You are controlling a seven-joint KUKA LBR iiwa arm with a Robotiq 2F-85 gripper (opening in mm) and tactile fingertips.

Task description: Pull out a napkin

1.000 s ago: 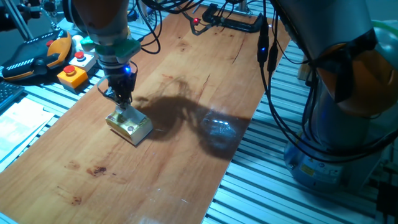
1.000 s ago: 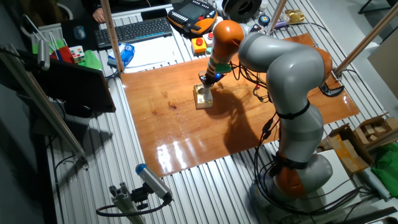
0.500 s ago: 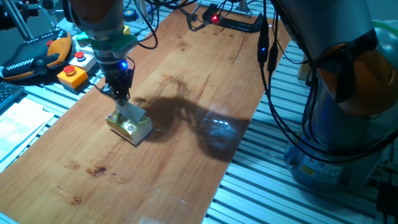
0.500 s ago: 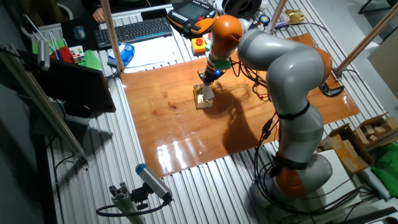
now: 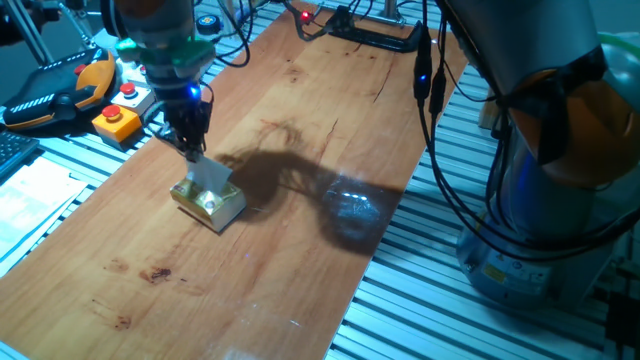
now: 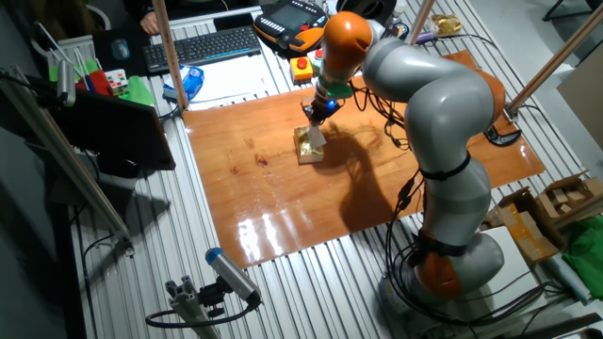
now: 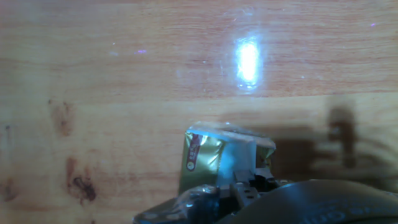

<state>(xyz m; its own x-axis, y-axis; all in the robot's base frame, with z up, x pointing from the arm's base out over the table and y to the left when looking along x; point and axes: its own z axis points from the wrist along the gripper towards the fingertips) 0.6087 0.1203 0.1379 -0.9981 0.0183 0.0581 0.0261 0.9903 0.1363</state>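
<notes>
A small yellow-gold box lies on the wooden table. A pale white napkin stands up out of the box's top. My gripper is shut on the napkin's upper end, a little above the box. In the other fixed view, the gripper holds the napkin over the box. The hand view shows the box below, with the pale napkin strip running up toward the dark fingers at the bottom edge.
A yellow box with a red button and an orange-black pendant sit off the table's left edge. A black device with a red light lies at the far end. A keyboard lies behind. The robot base stands to the right.
My gripper has risen and shifted slightly back from the box. The napkin has come further out of the box with it. The box has stayed put.
</notes>
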